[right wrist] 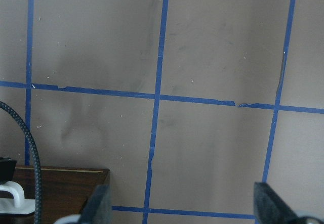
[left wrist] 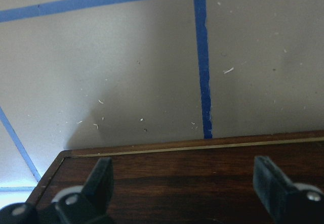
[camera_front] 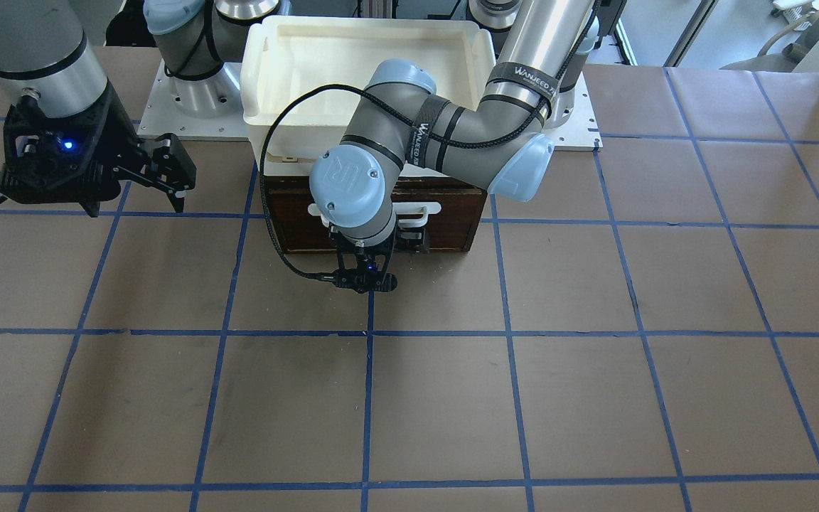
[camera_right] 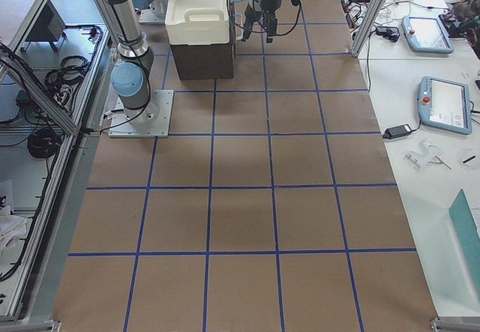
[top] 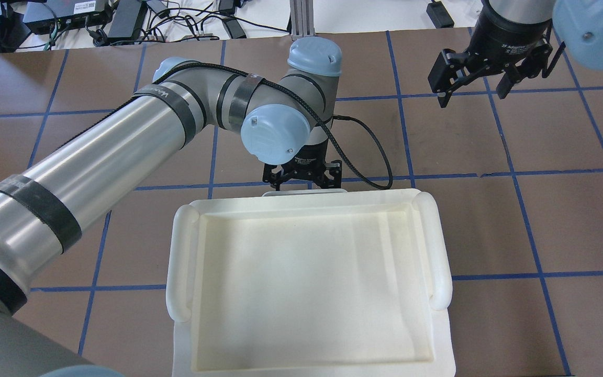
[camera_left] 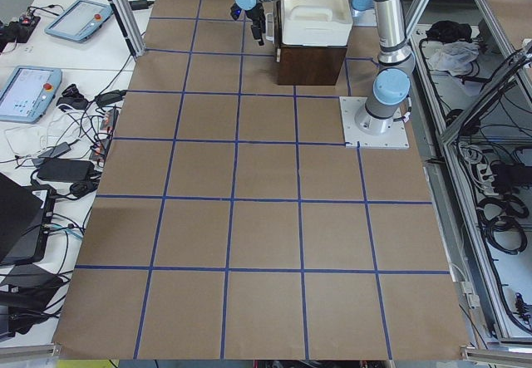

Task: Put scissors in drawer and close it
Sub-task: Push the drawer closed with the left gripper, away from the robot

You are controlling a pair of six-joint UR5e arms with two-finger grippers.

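Smooth dark wood drawer (left wrist: 202, 168), matt white plastic tray (top: 178, 262)

Two robot arms: silver metal tubes, grey joints w/ pale-blue round caps. Left arm (camera_front: 534, 35) wears black straps lettered "WANJEED" in white, plus a braided black cable (camera_front: 262, 178). Right gripper (top: 471, 98) black; blue LED (camera_front: 67, 146) on its wrist housing. White base plate (camera_front: 161, 117).

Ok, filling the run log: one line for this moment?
left gripper open at drawer front | right gripper open, aside | drawer looks shut | scissors unseen
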